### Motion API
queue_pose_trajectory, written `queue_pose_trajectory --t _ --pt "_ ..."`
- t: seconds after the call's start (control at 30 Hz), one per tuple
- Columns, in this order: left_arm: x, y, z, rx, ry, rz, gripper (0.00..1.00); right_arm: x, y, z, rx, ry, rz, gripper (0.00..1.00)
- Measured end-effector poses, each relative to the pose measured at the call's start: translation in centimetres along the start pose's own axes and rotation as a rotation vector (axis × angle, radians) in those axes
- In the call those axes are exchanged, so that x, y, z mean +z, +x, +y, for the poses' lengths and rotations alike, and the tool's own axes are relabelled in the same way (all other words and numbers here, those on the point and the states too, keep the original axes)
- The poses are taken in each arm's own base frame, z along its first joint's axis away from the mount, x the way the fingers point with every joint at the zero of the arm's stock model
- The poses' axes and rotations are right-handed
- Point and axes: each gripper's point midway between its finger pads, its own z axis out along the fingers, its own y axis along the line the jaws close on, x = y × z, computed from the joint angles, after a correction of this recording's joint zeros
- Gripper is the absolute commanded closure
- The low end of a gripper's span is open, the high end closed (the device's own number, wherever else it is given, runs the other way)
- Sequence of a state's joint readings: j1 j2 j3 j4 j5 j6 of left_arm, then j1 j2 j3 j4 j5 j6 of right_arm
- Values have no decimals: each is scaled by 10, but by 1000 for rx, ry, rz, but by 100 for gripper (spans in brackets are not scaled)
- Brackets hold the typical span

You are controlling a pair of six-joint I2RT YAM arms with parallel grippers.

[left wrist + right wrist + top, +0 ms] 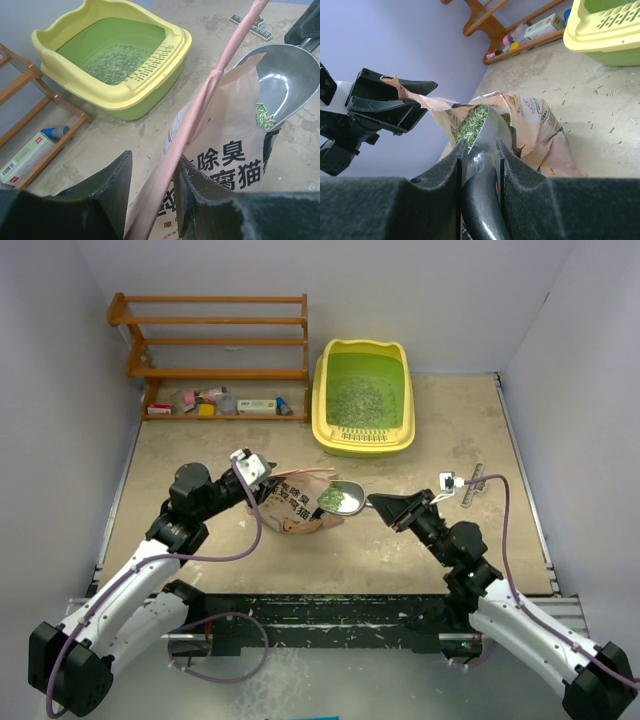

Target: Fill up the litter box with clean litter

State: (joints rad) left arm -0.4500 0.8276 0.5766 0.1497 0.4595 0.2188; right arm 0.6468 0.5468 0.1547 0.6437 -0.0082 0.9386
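The right gripper (481, 150) clamps the handle of the scoop (490, 132) — its tip sits in the mouth of the bag (542, 125), litter (471, 122) on it. The left gripper (152, 161) has its jaws apart around the bag's pink edge. Farther back, the litter box (363, 443) — a thin layer of litter on its floor.

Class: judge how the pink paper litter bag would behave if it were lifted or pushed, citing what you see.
Probably floppy: the bag is creased and slumped, its mouth sagging around the scoop. Likely bottom-heavy, since litter shows in its mouth, so lifting by the rim might stretch or tear the paper. Pushed, it would likely crumple rather than slide.
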Motion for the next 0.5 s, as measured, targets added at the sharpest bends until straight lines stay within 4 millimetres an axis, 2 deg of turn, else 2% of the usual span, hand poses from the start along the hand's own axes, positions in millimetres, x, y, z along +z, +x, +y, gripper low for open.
queue_pose_trajectory --t 0.5 --pt "1 -5 0 -40 -8 -20 54 -26 -11 -11 -16 43 -73 100"
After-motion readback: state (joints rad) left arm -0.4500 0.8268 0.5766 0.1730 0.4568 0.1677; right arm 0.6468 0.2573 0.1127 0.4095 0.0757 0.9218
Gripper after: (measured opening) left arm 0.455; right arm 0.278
